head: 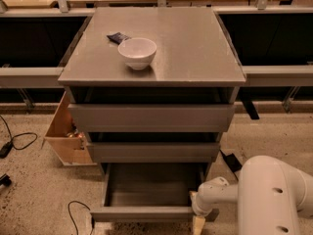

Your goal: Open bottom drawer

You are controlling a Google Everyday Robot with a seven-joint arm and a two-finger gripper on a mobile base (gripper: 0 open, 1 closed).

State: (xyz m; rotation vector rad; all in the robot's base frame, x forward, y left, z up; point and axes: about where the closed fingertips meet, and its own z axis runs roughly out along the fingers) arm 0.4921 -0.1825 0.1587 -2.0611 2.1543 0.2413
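The bottom drawer (146,213) of the grey cabinet (151,116) stands pulled out, its shallow grey tray interior (151,185) showing and empty. Its plain grey front runs along the lower edge of the view. My gripper (198,220) is at the drawer's front right corner, at the end of my white arm (264,195), with a pale fingertip (198,225) pointing down beside the drawer front. The two larger drawer fronts above are partly pulled out.
A white bowl (137,52) and a small dark packet (119,37) sit on the cabinet top. A light wooden box (66,133) stands left of the cabinet. Black cables (19,141) lie on the speckled floor at left. A dark flat object (231,160) lies right of the cabinet.
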